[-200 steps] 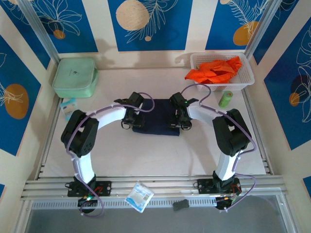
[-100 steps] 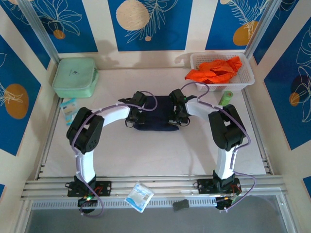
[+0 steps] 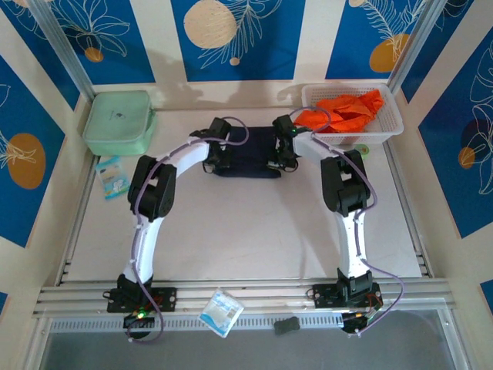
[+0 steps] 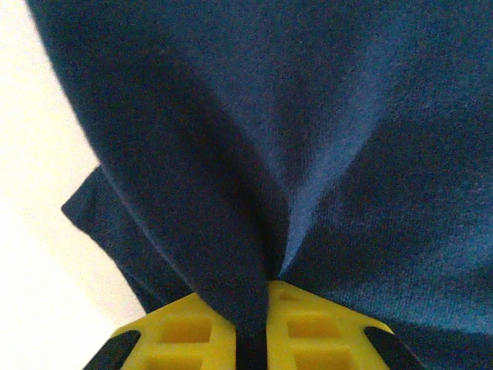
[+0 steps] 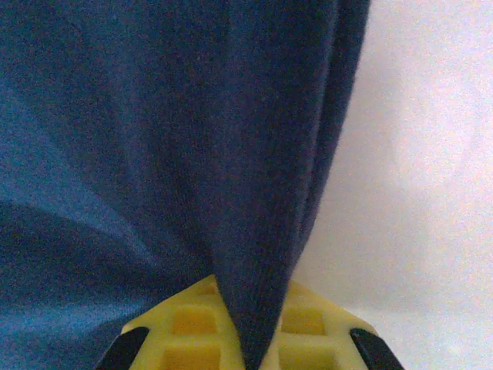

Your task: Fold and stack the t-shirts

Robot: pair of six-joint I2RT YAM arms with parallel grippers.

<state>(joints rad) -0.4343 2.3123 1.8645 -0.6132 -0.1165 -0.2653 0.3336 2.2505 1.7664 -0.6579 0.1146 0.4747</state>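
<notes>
Both arms are reaching toward the far middle of the table (image 3: 231, 231), where the navy t-shirt (image 3: 248, 151) is spanning the gap between the two grippers as a folded bundle. The left gripper (image 4: 253, 327) is pinching a fold of the shirt's cloth between its yellow fingers. The right gripper (image 5: 248, 331) is pinching the opposite edge likewise. The orange t-shirt (image 3: 343, 112) is lying crumpled in the white basket (image 3: 394, 127) at far right.
</notes>
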